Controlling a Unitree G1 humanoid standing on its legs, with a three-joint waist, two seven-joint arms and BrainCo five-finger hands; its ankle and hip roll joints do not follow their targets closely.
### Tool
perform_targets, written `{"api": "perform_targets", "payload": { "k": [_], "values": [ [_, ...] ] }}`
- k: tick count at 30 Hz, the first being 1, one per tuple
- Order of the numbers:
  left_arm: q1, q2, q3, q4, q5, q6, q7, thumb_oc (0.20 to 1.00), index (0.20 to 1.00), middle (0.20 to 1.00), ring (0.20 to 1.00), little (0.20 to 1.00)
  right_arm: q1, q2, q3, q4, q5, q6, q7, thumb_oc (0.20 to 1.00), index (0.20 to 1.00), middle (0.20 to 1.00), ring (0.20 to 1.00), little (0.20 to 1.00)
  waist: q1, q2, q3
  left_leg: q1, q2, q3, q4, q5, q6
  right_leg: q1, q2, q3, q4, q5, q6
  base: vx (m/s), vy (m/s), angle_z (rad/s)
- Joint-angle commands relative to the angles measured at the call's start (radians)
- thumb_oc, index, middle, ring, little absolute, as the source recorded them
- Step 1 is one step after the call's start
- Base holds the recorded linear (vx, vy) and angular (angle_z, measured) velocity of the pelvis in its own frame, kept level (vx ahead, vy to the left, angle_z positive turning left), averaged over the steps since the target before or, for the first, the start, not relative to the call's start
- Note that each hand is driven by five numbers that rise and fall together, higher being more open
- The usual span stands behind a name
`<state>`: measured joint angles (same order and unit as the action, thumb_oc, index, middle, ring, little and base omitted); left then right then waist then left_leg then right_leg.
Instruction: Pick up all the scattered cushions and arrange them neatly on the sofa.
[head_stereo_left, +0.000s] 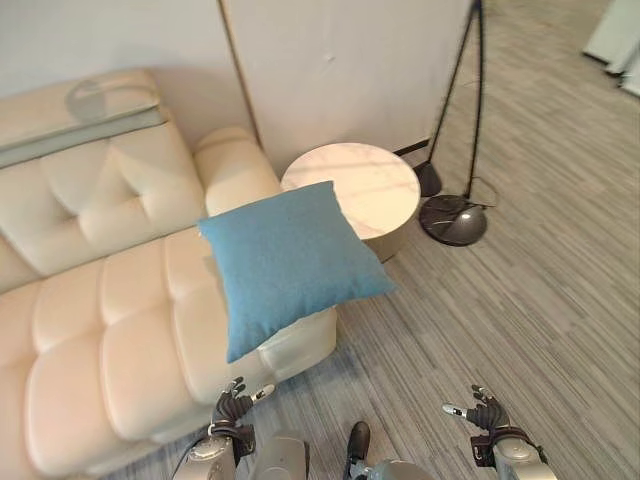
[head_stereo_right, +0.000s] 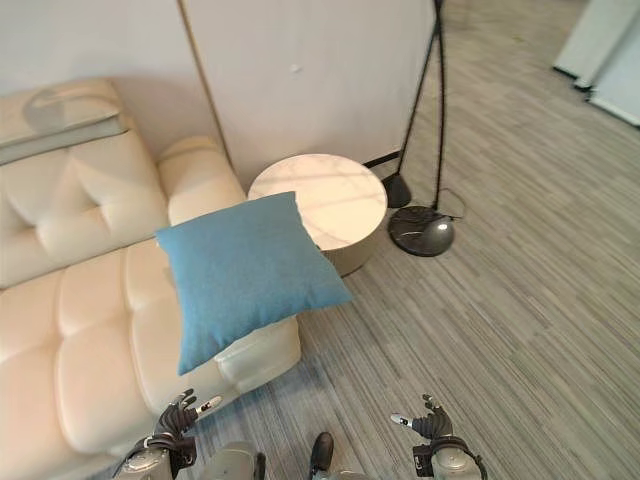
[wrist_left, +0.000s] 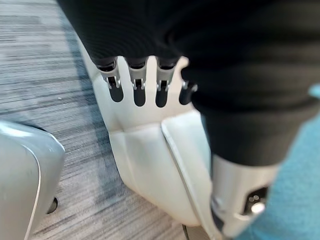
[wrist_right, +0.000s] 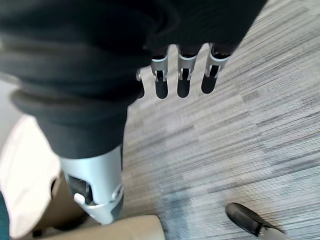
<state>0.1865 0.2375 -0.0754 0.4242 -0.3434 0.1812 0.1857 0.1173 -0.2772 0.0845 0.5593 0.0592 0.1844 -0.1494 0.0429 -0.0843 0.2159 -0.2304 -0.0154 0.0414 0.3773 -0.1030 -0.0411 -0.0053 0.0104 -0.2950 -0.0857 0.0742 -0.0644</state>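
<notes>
1. The cream sofa (head_stereo_left: 110, 320) fills the left side, its armrest end running up to the wall panel (head_stereo_left: 340, 70); its seat has open room left of the cushion.
2. The blue cushion (head_stereo_left: 290, 262) lies tilted on the sofa's right end, one corner hanging past the seat's front edge, another reaching over toward the round table (head_stereo_left: 360, 190).
3. The round table stands just beside the sofa arm, touching or nearly so; which cannot be told.
4. A floor lamp (head_stereo_left: 452, 218) stands right of the table, its dark base on the striped grey floor (head_stereo_left: 540, 300), which stays open to the right.
5. No writing can be read on any of these.
6. The left hand (head_stereo_left: 235, 402) hovers low by the sofa's front corner, fingers straight and relaxed, holding nothing.
7. The right hand (head_stereo_left: 482, 410) hangs over bare floor, well apart from the cushion, fingers spread loosely, holding nothing.
</notes>
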Motion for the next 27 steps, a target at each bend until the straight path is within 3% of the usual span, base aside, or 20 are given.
{"api": "perform_targets", "payload": {
  "k": [1, 2, 4, 5, 7, 9, 10, 12, 14, 15, 18, 20, 22, 23, 27],
  "values": [
    [0.006, 0.028, -0.004, -0.037, 0.019, -0.023, -0.010, 1.000, 1.000, 1.000, 1.000, 1.000, 0.043, -0.041, -0.007, -0.072, -0.016, -0.016, -0.005, 1.000, 1.000, 1.000, 1.000, 1.000, 0.007, 0.054, 0.000, 0.077, 0.003, 0.056, -0.358, 0.163, 0.006, 0.108, -0.038, 0.007, -0.002, -0.167, 0.107, 0.24, -0.050, 0.60],
    [0.006, 0.027, -0.004, -0.038, 0.019, -0.023, -0.010, 1.000, 1.000, 1.000, 1.000, 1.000, 0.043, -0.041, -0.007, -0.072, -0.016, -0.016, -0.005, 1.000, 1.000, 1.000, 1.000, 1.000, 0.005, 0.054, -0.001, 0.081, 0.002, 0.054, -0.371, 0.172, 0.005, 0.108, -0.038, 0.005, -0.002, -0.168, 0.106, 0.26, -0.016, 0.89],
    [-0.002, 0.030, -0.002, -0.018, 0.054, -0.017, -0.016, 1.000, 1.000, 1.000, 1.000, 1.000, 0.041, -0.037, -0.002, -0.091, -0.025, -0.022, -0.010, 1.000, 1.000, 1.000, 1.000, 1.000, -0.005, 0.065, -0.005, 0.042, 0.006, 0.151, -0.465, 0.211, -0.025, 0.135, -0.016, -0.048, -0.002, -0.189, 0.102, 0.29, 0.041, 1.19],
    [0.001, 0.030, 0.002, -0.019, 0.056, -0.018, -0.017, 1.000, 1.000, 1.000, 1.000, 1.000, 0.038, -0.037, 0.002, -0.093, -0.030, -0.020, -0.008, 1.000, 1.000, 1.000, 1.000, 1.000, -0.002, 0.065, -0.009, 0.043, 0.006, 0.160, -0.465, 0.225, -0.032, 0.148, -0.012, -0.054, -0.002, -0.194, 0.103, 0.41, 0.090, 1.09],
    [0.016, 0.020, 0.009, -0.009, 0.040, -0.016, -0.011, 1.000, 1.000, 1.000, 1.000, 1.000, 0.041, -0.026, 0.015, -0.103, -0.048, -0.015, 0.000, 1.000, 1.000, 1.000, 1.000, 1.000, 0.002, 0.056, -0.032, 0.067, 0.006, 0.162, -0.465, 0.216, -0.012, 0.189, -0.010, -0.065, -0.002, -0.221, 0.107, 0.46, 0.149, 0.54],
    [0.014, 0.016, 0.008, 0.001, 0.033, -0.014, -0.002, 1.000, 1.000, 1.000, 1.000, 1.000, 0.033, -0.014, 0.025, -0.097, -0.068, -0.016, 0.005, 1.000, 1.000, 1.000, 1.000, 1.000, 0.008, 0.028, -0.052, 0.107, -0.010, 0.164, -0.465, 0.202, 0.006, 0.211, -0.043, -0.073, 0.063, -0.247, 0.119, 0.57, 0.245, 0.00],
    [0.010, 0.022, 0.012, 0.007, 0.030, -0.014, 0.008, 1.000, 1.000, 1.000, 1.000, 1.000, 0.034, 0.002, 0.032, -0.102, -0.068, -0.018, 0.010, 1.000, 1.000, 1.000, 1.000, 1.000, 0.013, 0.007, -0.057, 0.144, -0.019, 0.164, -0.465, 0.166, 0.029, 0.189, -0.078, -0.073, 0.182, -0.246, 0.144, 0.44, 0.263, 0.04],
    [-0.001, 0.030, 0.009, 0.002, 0.027, -0.014, 0.016, 1.000, 1.000, 1.000, 1.000, 1.000, 0.026, 0.012, 0.040, -0.107, -0.069, -0.020, 0.019, 1.000, 1.000, 1.000, 1.000, 1.000, 0.009, -0.003, -0.047, 0.181, -0.033, 0.166, -0.465, 0.126, 0.064, 0.111, -0.139, -0.061, 0.373, -0.193, 0.185, 0.32, 0.289, -0.03],
    [-0.010, 0.039, -0.001, -0.005, 0.028, -0.015, 0.023, 1.000, 1.000, 1.000, 1.000, 1.000, 0.026, 0.018, 0.044, -0.109, -0.071, -0.021, 0.021, 1.000, 1.000, 1.000, 1.000, 1.000, -0.004, -0.005, -0.034, 0.214, -0.046, 0.159, -0.465, 0.098, 0.086, 0.036, -0.172, -0.031, 0.517, -0.138, 0.205, 0.20, 0.222, 0.04],
    [-0.026, 0.047, -0.009, -0.005, 0.030, -0.015, 0.029, 1.000, 1.000, 1.000, 1.000, 1.000, 0.020, 0.026, 0.049, -0.104, -0.072, -0.017, 0.013, 1.000, 1.000, 1.000, 1.000, 1.000, -0.014, 0.004, -0.017, 0.235, -0.040, 0.153, -0.465, 0.081, 0.092, -0.034, -0.171, 0.014, 0.556, -0.150, 0.191, 0.20, 0.152, 0.48],
    [-0.036, 0.053, -0.010, -0.011, 0.029, -0.016, 0.030, 1.000, 1.000, 1.000, 1.000, 1.000, 0.014, 0.031, 0.048, -0.097, -0.065, -0.013, 0.011, 1.000, 1.000, 1.000, 1.000, 1.000, -0.014, 0.021, -0.004, 0.250, -0.022, 0.148, -0.465, 0.077, 0.083, -0.067, -0.148, 0.032, 0.460, -0.175, 0.173, 0.15, 0.029, 0.58],
    [-0.043, 0.057, -0.013, -0.006, 0.031, -0.017, 0.029, 1.000, 1.000, 1.000, 1.000, 1.000, 0.016, 0.034, 0.042, -0.094, -0.052, -0.013, 0.007, 1.000, 1.000, 1.000, 1.000, 1.000, -0.031, 0.031, 0.006, 0.265, -0.010, 0.133, -0.465, 0.084, 0.076, -0.089, -0.078, 0.110, 0.247, -0.127, 0.169, 0.19, -0.060, 0.37],
    [-0.042, 0.062, -0.007, -0.004, 0.040, -0.014, 0.024, 1.000, 1.000, 1.000, 1.000, 1.000, 0.028, 0.029, 0.040, -0.100, -0.049, -0.010, 0.009, 1.000, 1.000, 1.000, 1.000, 1.000, -0.043, 0.023, 0.002, 0.275, -0.014, 0.122, -0.465, 0.079, 0.068, -0.094, -0.053, 0.165, 0.117, -0.076, 0.181, 0.28, -0.138, 0.52],
    [-0.042, 0.062, -0.003, 0.007, 0.058, -0.018, 0.017, 1.000, 1.000, 1.000, 1.000, 1.000, 0.039, 0.022, 0.039, -0.107, -0.051, -0.012, 0.014, 1.000, 1.000, 1.000, 1.000, 1.000, -0.046, 0.010, -0.015, 0.294, -0.017, 0.118, -0.465, 0.065, 0.059, -0.081, -0.042, 0.114, 0.056, -0.033, 0.188, 0.27, -0.169, 0.76],
    [-0.028, 0.052, -0.011, 0.008, 0.076, -0.022, 0.001, 1.000, 1.000, 1.000, 1.000, 1.000, 0.046, 0.015, 0.041, -0.103, -0.051, -0.015, 0.026, 1.000, 1.000, 1.000, 1.000, 1.000, -0.052, 0.011, -0.039, 0.314, -0.019, 0.113, -0.465, 0.052, 0.054, -0.021, -0.028, 0.111, -0.002, -0.045, 0.173, 0.22, -0.185, 0.44]
  ]
}}
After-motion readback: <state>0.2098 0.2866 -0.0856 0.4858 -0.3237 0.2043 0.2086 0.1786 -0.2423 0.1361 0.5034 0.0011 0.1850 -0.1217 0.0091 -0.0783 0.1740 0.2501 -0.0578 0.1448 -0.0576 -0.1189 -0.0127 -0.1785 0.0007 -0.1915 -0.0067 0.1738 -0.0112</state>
